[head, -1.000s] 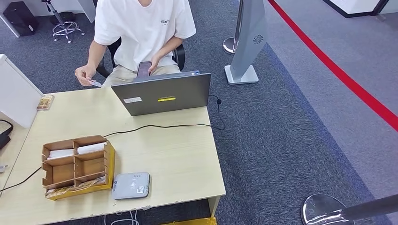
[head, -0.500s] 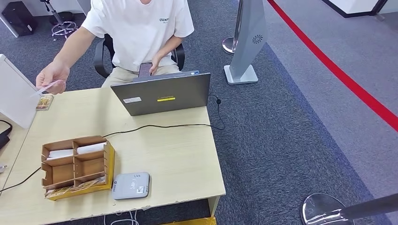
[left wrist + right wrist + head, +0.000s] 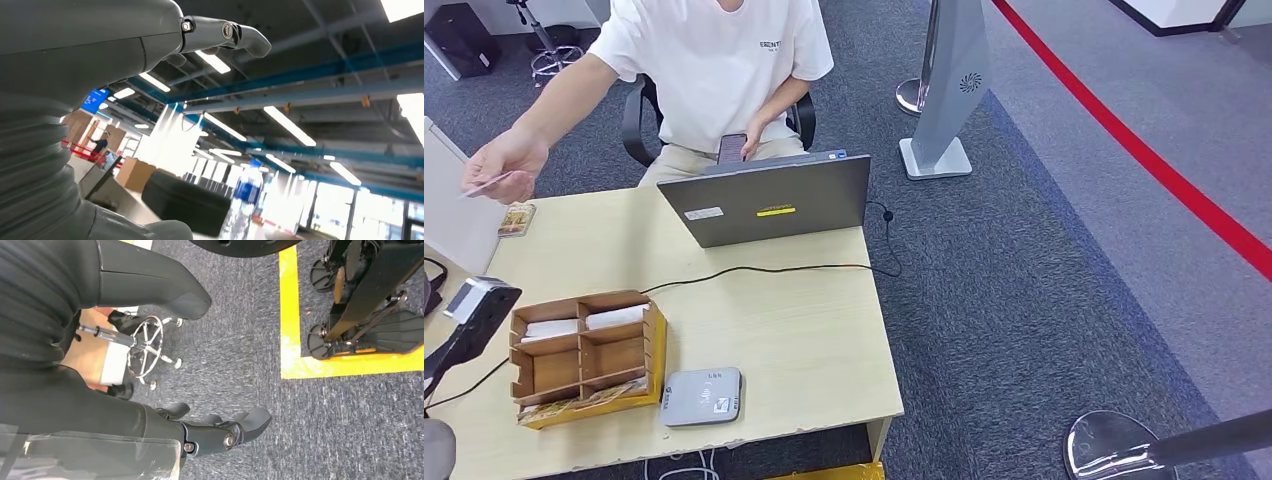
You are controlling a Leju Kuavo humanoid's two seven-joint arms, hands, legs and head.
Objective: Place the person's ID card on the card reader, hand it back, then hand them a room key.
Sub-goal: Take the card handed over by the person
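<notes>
A person in a white T-shirt sits behind the desk and holds out the ID card (image 3: 484, 185), pinched in their hand (image 3: 509, 160), past the desk's far left corner. My left arm (image 3: 469, 305) rises at the left edge of the head view, below that card and apart from it. In the left wrist view my left hand (image 3: 125, 45) has its fingers (image 3: 235, 35) stretched out and holds nothing. My right hand (image 3: 115, 410) hangs over the carpet, its fingers apart, with nothing in it. The grey card reader (image 3: 703, 396) lies near the desk's front edge. White room keys (image 3: 614, 318) sit in the wooden organiser (image 3: 656, 350).
A grey laptop (image 3: 769, 200) stands open at the desk's far side, a black cable (image 3: 754, 270) running across the top. A white partition (image 3: 449, 215) stands at the left with a small booklet (image 3: 516, 218) beside it. A stanchion base (image 3: 1114, 445) stands on the carpet at the lower right.
The person has swung the hand with the card out to the left and held it higher. My left arm has come up into the head view at the left edge.
</notes>
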